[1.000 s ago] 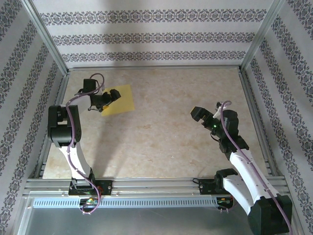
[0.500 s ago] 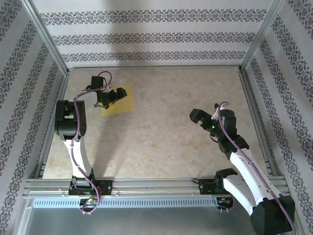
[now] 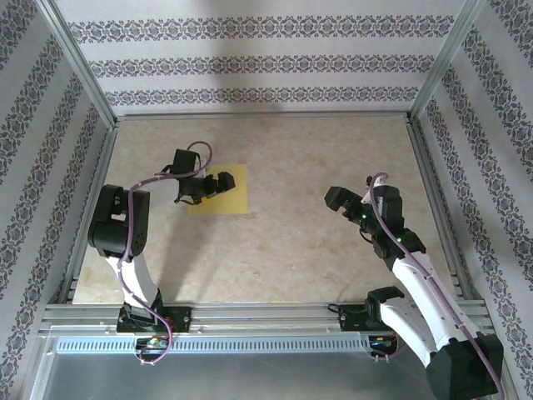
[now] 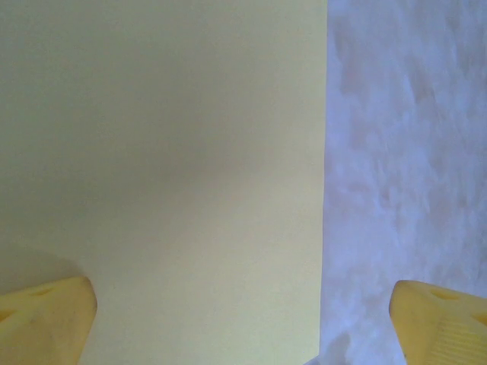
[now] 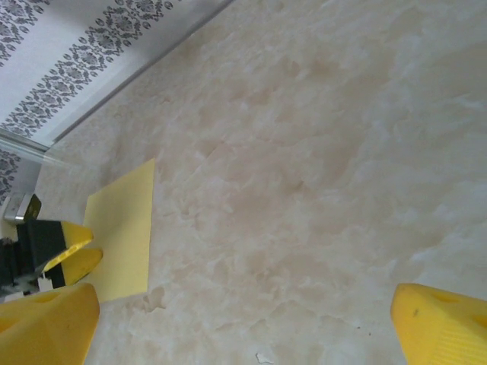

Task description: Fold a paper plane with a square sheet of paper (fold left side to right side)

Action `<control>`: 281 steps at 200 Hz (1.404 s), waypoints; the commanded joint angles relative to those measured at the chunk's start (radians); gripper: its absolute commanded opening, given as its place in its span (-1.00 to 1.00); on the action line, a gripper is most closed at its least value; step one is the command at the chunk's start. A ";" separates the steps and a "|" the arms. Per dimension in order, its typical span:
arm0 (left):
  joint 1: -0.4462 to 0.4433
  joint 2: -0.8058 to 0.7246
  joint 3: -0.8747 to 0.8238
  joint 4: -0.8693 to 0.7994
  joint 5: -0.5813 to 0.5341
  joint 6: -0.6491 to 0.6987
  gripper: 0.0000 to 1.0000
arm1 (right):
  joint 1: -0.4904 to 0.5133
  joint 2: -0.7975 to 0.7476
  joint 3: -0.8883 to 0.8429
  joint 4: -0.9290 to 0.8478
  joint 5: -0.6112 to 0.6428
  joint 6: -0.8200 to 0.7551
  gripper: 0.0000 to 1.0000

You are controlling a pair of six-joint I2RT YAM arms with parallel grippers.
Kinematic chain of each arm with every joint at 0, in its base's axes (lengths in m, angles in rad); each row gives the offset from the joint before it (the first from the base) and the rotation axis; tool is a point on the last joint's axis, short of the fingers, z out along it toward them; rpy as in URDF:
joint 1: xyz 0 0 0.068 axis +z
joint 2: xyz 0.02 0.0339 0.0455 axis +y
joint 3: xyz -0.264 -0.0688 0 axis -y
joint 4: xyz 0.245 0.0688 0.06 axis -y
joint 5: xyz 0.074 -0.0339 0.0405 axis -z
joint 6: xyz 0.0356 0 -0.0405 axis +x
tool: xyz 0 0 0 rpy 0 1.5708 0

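Left claw [image 3: 216, 185] open over one square sheet of paper [image 3: 235, 200]; right claw [image 3: 335, 200] open.

Open tabletop [image 3: 291, 242] right of the paper [image 3: 235, 198]; walls [image 3: 250, 62] around

Quick count: one yellow sheet of paper [image 3: 236, 200], one marble-look table [image 3: 316, 150]. Two robot arms, the left arm [image 3: 125, 227] and the right arm [image 3: 420, 279]. Two grippers too, the left gripper [image 3: 210, 185] and the right gripper [image 3: 337, 198].

Beige marbled tabletop [image 3: 316, 242]; white walls [image 3: 250, 58] with dark floral bands; aluminium frame [image 3: 250, 315]
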 commanded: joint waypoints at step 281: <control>-0.190 -0.674 -0.460 -0.088 -0.205 -0.333 1.00 | 0.329 0.620 0.533 -0.260 0.257 -0.237 0.87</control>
